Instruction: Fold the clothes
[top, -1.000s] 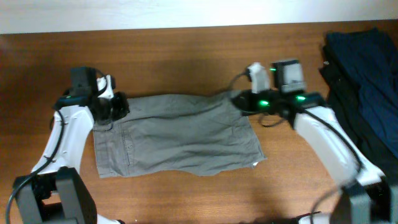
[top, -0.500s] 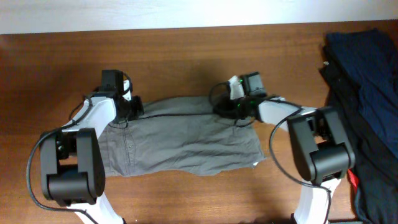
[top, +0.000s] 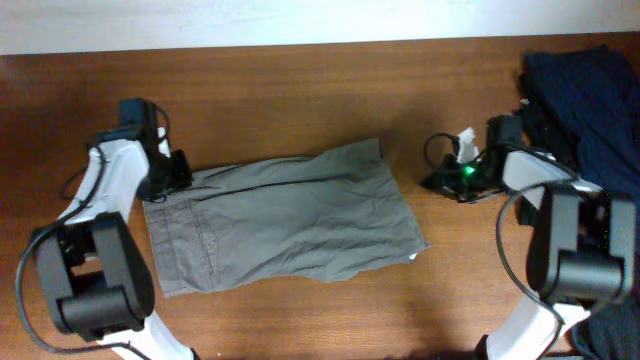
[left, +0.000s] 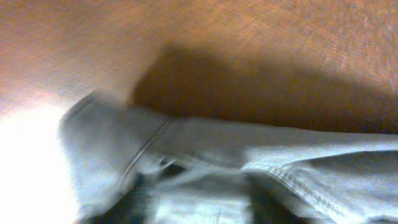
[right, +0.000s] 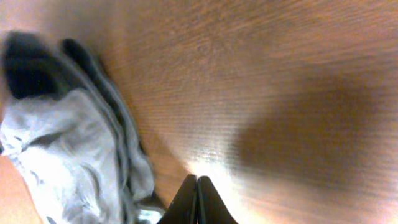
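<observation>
Over the worktop (top: 300, 90), from the overhead cam: the grey-olive shorts (top: 285, 225) lie spread out pretty flat in the middle, waistband end to the left and leg end to the right, with a few wrinkles. The left hand (top: 172, 172) sits right on the shorts' far-left corner, at the waistband. The right hand (top: 437, 183) is off to the right of the shorts, apart from the fabric, on bare wood. A pile of dark garments (top: 585, 100) sits well to the right of the shorts and isn't part of this job.

Left wrist cam is a blurry mess. You can make out a seamed edge of the shorts (left: 280, 168) bunched across the lower half, with bare wood beyond it. Honestly I can't tell whether that hand is pinching the cloth or has let go.

Right wrist cam: the right hand (right: 197, 198) has its fingers pressed together on nothing, just wood underneath. A lump of grey cloth (right: 68, 155) shows at the left edge, probably the shorts, but it's too smeared to swear to.

My read: this is the spreading-out stage, and the shorts are already folded in half lengthwise. Next, the right hand needs to open and come back to the middle of the shorts' right edge. Then both hands would have to grab the cloth and carry it over evenly.
</observation>
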